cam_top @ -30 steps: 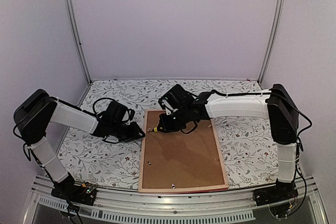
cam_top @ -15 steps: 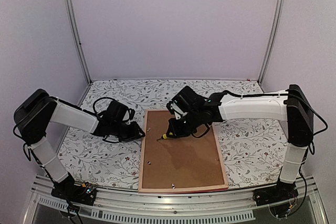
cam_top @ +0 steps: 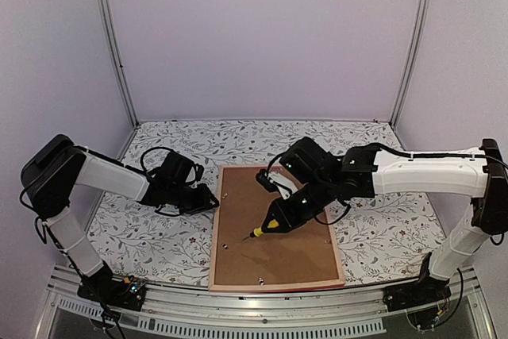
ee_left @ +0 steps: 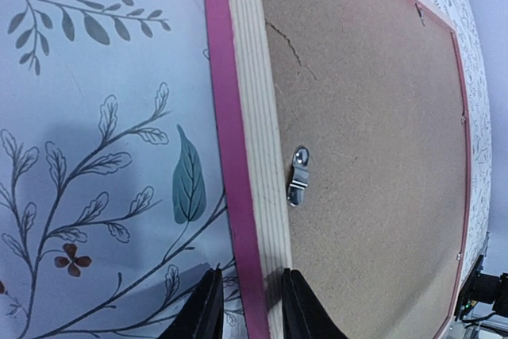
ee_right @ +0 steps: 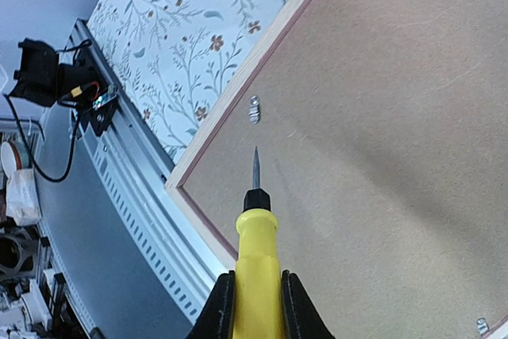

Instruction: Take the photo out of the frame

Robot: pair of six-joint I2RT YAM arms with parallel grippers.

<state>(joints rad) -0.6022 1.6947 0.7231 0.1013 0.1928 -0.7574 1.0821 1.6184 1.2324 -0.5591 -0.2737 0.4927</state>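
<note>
Our left arm (cam_top: 111,176) lies low and bent, left gripper (ee_left: 250,295) pinching the frame (ee_left: 238,117) at its edge. Our right arm (cam_top: 429,171) stretches inward, right gripper (ee_right: 254,291) clamped round the screwdriver (ee_right: 255,232).

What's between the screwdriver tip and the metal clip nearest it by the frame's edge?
Only bare backing board. In the right wrist view the screwdriver tip points straight at the clip, with nothing else on the stretch between them.
</note>
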